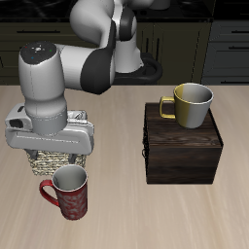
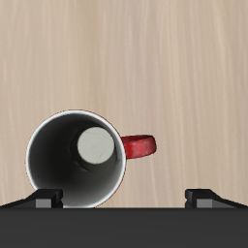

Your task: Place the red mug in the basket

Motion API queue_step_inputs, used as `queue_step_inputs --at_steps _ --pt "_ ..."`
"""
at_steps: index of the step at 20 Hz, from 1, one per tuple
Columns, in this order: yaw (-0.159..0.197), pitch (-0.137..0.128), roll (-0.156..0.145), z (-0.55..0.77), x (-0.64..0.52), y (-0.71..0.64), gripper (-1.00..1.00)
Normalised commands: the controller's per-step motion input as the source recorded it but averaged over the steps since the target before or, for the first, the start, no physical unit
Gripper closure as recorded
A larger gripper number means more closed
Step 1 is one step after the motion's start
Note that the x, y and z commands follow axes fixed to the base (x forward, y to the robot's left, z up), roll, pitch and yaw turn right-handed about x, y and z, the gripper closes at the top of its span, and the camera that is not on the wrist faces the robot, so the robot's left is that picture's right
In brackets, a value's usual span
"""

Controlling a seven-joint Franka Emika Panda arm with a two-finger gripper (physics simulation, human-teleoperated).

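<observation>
Red mug (image 1: 70,194) stands upright on the table (image 1: 117,219), close to the front edge, handle pointing away from the dark wooden box (image 1: 182,145). Wrist view looks straight down into the mug (image 2: 77,160): grey inside, pale round bottom, nothing in it; red loop handle sticks out to 1 side.

Basket (image 1: 46,162) sits just behind the mug, farther from the front edge, mostly hidden under the arm's wrist; only a strip of tan weave shows. Contents cannot be told.

Gripper (image 2: 124,200): 2 fingertips (image 2: 45,200) spread wide, holding nothing. It hangs above the table, the mug under 1 fingertip.

Wooden box sits mid-table, lid closed. On its top, near the middle, stands 1 grey mug (image 1: 191,105) with a yellow handle, upright, inside empty.
</observation>
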Motion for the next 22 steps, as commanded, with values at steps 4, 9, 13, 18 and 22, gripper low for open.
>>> queue_step_inputs --at_steps 4,9,13,18,22 --pt "-0.003 0.037 -0.007 -0.39 0.05 -0.04 -1.0" --pt "-0.008 0.036 -0.003 -0.37 0.05 -0.05 -1.0" --pt "-0.013 0.048 0.008 -0.4 -0.01 0.01 -1.0" --pt "-0.011 0.051 0.009 -0.38 -0.01 0.01 1.0" --pt "-0.008 0.004 -0.013 -0.13 -0.01 -0.06 1.0"
